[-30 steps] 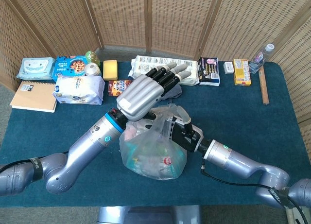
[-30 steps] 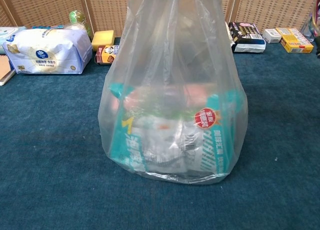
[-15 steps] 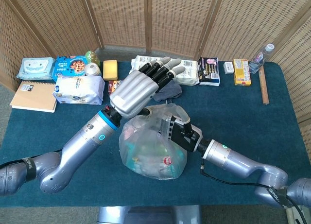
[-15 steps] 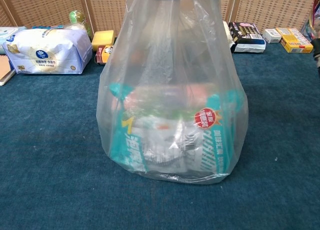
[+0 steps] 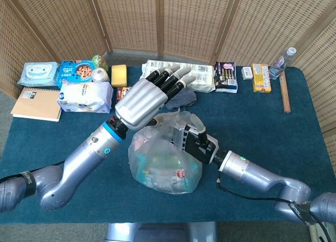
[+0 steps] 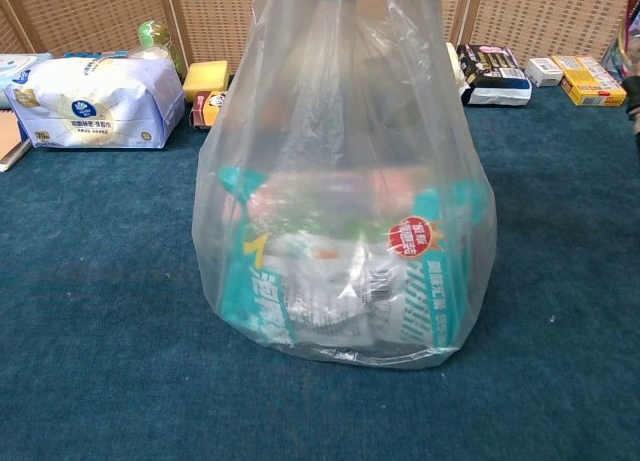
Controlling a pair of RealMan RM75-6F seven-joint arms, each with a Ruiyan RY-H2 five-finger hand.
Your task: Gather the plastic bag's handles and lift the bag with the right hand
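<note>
Head view: right hand (image 5: 188,138) fingers grasping plastic bag (image 5: 164,160) top; left hand (image 5: 149,97) released, hovering above. Bag base on desk (image 6: 90,311). Advice: lift straight, slowly.

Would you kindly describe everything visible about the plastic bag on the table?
The plastic bag is thin, clear and crinkled, bulging with packaged goods, including a teal-and-white pack with a red seal. Its base sits on the blue tablecloth while its top is pulled upward, narrowing. The right robot hand grips it near the top; the left robot hand hovers above with fingers extended.
</note>
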